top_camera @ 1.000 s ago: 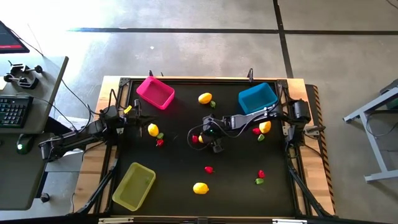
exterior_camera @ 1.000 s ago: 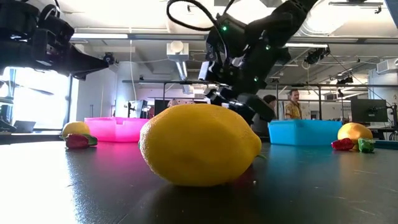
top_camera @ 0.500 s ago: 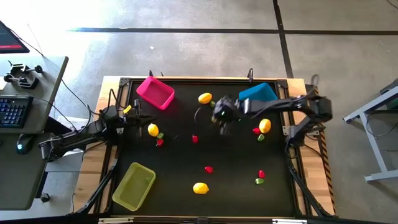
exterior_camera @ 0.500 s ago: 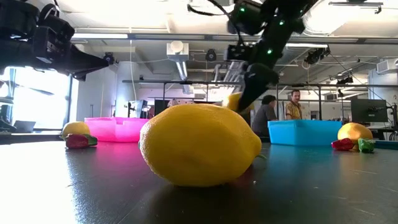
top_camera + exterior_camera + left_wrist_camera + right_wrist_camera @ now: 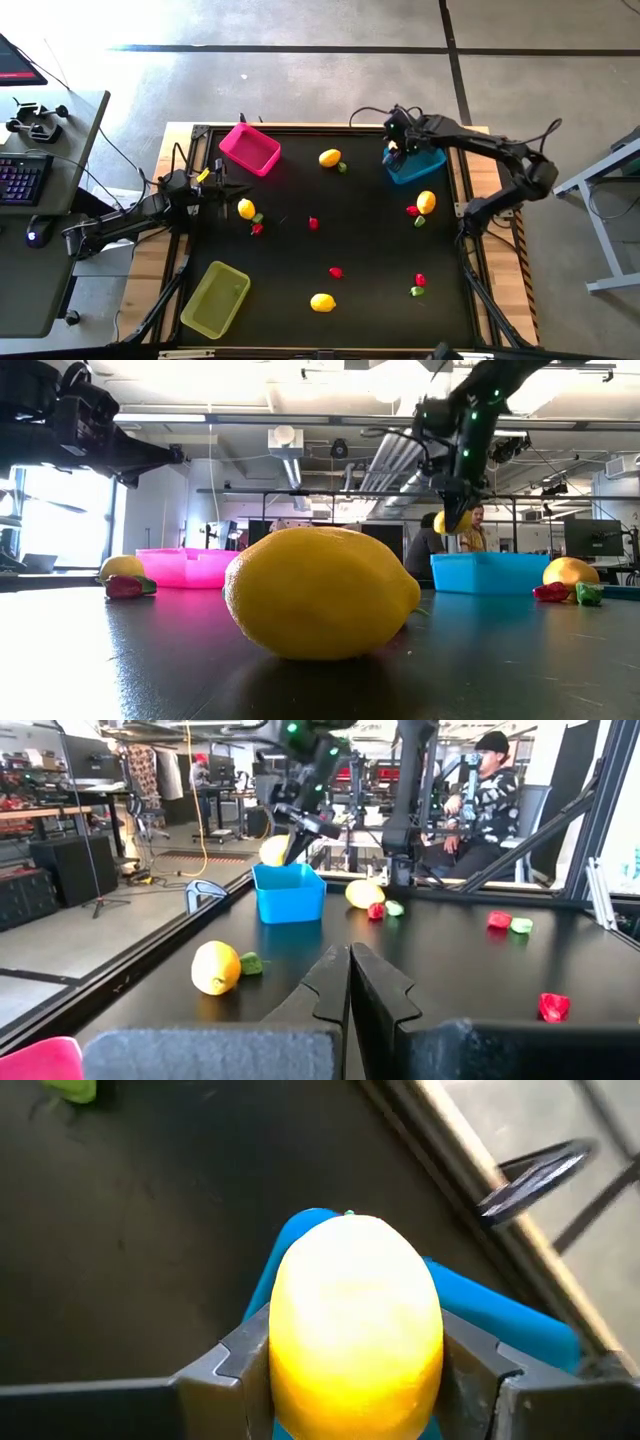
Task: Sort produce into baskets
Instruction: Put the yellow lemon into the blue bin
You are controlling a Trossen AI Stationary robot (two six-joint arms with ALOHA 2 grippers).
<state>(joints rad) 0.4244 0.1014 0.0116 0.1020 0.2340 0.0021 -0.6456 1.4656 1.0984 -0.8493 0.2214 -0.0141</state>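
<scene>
- Lemon [image 5: 355,1320] sits clamped between my right gripper's [image 5: 396,148] fingers, lifted clear of the table.
- Blue basket [image 5: 418,163] lies directly beneath it, so the release looks like a straight drop.
- My left gripper [image 5: 349,982] waits fully closed and empty at the table's left edge, far from this basket.

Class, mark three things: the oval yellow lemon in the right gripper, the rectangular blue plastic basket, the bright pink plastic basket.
oval yellow lemon [image 5: 355,1315], right wrist view, middle of its skin.
rectangular blue plastic basket [image 5: 289,898], left wrist view, front wall.
bright pink plastic basket [image 5: 240,152], high view, near rim.
</scene>
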